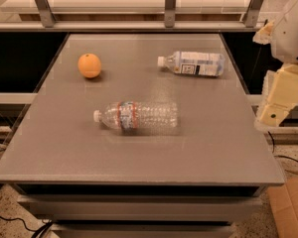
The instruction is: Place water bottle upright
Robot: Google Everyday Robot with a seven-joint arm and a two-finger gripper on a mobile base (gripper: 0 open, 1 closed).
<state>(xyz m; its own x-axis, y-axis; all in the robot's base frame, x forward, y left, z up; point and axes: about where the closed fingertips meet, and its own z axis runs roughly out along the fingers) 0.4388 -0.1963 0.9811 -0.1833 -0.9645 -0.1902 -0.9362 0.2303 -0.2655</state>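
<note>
Grey and matte, the surface [139, 157] fills most of our view, with a metal railing [170, 4] behind its far edge. We see the water bottle [139, 115] lying on its side near the middle, white cap toward the left edge and a red-orange band near its shoulder. A second bottle [193, 63], labelled white and blue, lies on its side near the far right corner. An orange [89, 65] sits toward the far left corner, well apart from both. The claw [277, 103] hangs beyond the right edge, seemingly pointing downward and holding nothing; it is fully open.
</note>
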